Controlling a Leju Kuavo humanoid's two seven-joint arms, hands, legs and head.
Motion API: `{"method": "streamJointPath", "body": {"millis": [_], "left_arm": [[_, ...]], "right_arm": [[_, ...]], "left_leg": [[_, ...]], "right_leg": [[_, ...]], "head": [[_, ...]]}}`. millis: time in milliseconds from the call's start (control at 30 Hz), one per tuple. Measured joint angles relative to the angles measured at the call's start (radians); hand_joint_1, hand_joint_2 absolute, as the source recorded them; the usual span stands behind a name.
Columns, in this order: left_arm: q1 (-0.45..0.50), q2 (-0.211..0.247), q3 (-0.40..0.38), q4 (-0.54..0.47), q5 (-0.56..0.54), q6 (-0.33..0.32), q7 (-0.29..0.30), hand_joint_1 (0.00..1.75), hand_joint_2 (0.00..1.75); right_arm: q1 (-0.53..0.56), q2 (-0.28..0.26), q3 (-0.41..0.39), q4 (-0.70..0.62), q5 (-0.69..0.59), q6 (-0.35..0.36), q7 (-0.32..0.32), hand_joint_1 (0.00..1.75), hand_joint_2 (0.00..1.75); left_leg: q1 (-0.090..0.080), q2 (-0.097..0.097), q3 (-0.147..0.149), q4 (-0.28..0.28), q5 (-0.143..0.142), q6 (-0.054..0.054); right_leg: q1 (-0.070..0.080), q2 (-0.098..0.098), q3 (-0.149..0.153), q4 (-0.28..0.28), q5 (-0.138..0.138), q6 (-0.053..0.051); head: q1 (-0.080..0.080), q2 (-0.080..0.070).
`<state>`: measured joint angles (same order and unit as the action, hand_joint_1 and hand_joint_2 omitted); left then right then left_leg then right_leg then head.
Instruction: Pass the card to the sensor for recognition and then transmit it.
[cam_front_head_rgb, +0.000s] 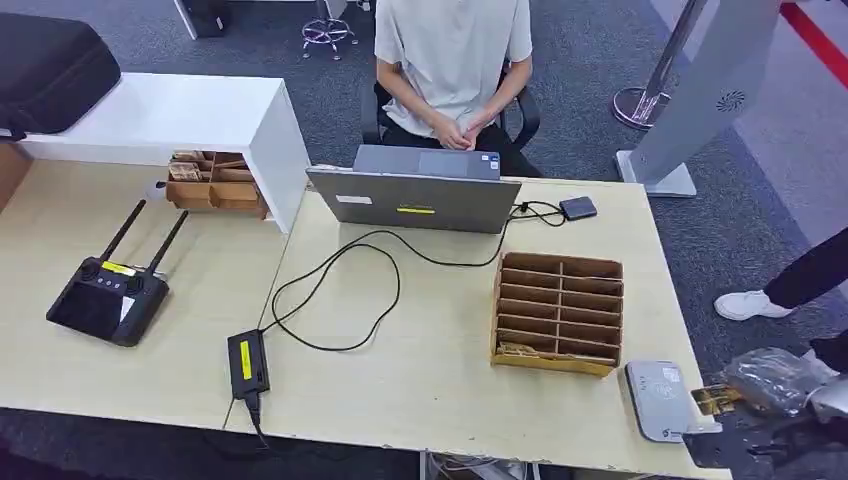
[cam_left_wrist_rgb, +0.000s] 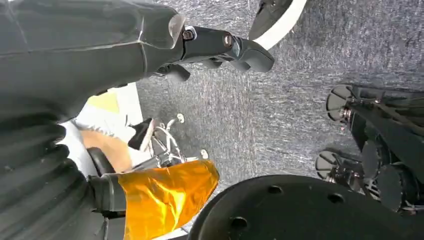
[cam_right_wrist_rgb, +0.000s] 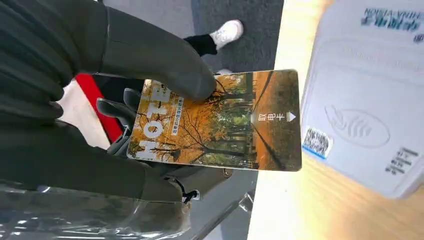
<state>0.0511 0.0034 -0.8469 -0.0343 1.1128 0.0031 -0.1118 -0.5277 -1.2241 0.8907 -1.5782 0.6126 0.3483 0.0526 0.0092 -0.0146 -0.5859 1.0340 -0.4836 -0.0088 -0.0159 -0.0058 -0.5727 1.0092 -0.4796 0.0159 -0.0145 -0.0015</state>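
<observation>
Right hand (cam_right_wrist_rgb: 150, 100): thick thumb pressed on the face of the card, darker fingers under it, so the card is pinched; in the head view the hand (cam_front_head_rgb: 790, 385) sits off the table's right edge, wrapped in clear plastic
Card (cam_right_wrist_rgb: 215, 120): autumn-tree print, orange and brown, with white lettering and a small white arrow at the end pointing toward the sensor; held flat, its free end just beside the sensor, whether it overlaps the casing I cannot tell; seen small in the head view (cam_front_head_rgb: 714, 399) between hand and sensor
Sensor (cam_front_head_rgb: 660, 398): pale grey flat reader lying on the table's near right corner, a contactless-wave mark and a small square code sticker on top (cam_right_wrist_rgb: 360, 100)
Left hand (cam_left_wrist_rgb: 220, 47): dark fingers stretched out over grey carpet, nothing between them, thumb apart from them
Table (cam_front_head_rgb: 430, 350): light wood top
Card rack (cam_front_head_rgb: 558, 312): brown slotted box just behind the sensor, some cards in its lowest row
Laptop (cam_front_head_rgb: 415, 195): grey, open, its back toward the robot, black cable looping to a power brick (cam_front_head_rgb: 247, 362) near the front edge
Person (cam_front_head_rgb: 452, 60): seated behind the laptop, pale shirt, hands together in lap
Controller (cam_front_head_rgb: 105, 295): black, two antennas, on the left table
</observation>
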Motion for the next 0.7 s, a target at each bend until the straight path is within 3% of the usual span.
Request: {"method": "streamJointPath", "body": {"millis": [233,700], "left_arm": [[0.000,0.000,0.001,0.000,0.000,0.000,0.000,0.00,1.75],[-0.001,0.001,0.001,0.000,-0.003,0.000,0.000,0.00,1.75]], "right_arm": [[0.047,0.021,0.008,0.009,-0.001,-0.008,0.000,1.73,1.75],[0.111,0.114,0.007,0.089,0.049,-0.043,-0.015,1.73,1.75]], "left_leg": [[0.000,0.000,0.000,0.000,0.000,0.000],[0.000,0.001,0.000,0.000,0.000,0.000]], "right_leg": [[0.000,0.000,0.000,0.000,0.000,0.000],[0.000,0.001,0.000,0.000,0.000,0.000]], "head": [[0.000,0.000],[0.000,0.000]]}}
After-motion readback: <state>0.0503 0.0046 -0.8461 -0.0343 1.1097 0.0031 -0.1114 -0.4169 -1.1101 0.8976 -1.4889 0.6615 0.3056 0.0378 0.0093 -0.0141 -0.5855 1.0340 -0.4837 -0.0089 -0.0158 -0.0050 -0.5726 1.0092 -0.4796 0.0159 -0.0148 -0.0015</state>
